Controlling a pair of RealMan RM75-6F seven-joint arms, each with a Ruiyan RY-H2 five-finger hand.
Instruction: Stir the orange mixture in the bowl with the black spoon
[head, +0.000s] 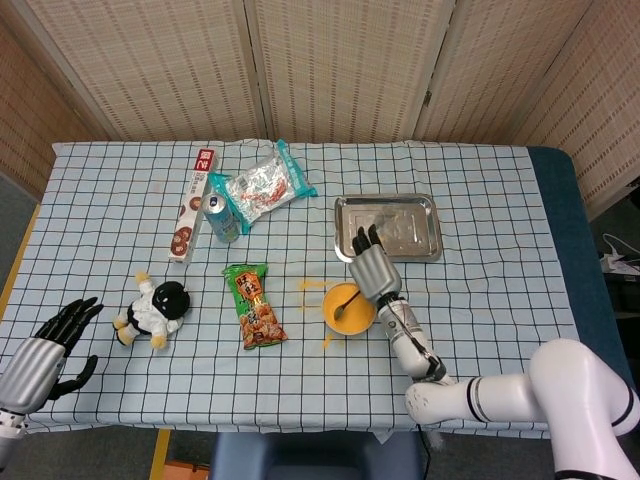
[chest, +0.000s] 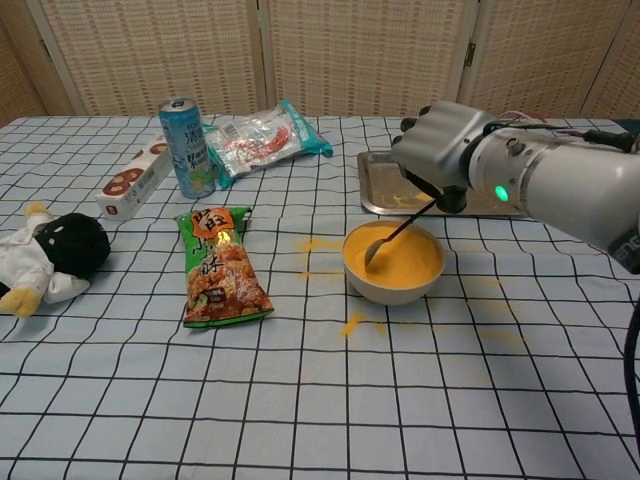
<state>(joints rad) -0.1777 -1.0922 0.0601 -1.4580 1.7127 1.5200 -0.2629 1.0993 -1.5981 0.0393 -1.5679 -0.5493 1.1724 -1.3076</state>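
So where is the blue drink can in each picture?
Head view: the blue drink can stands upper left of middle, between the long red-and-white box and the clear snack bag.
Chest view: the can stands at upper left, upright, between the same box and bag.
Shared landmark: the green snack packet lies nearer the robot than the can in both.

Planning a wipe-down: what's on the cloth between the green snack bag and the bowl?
In the chest view, only orange spill patches lie between the green snack bag and the bowl; no object.
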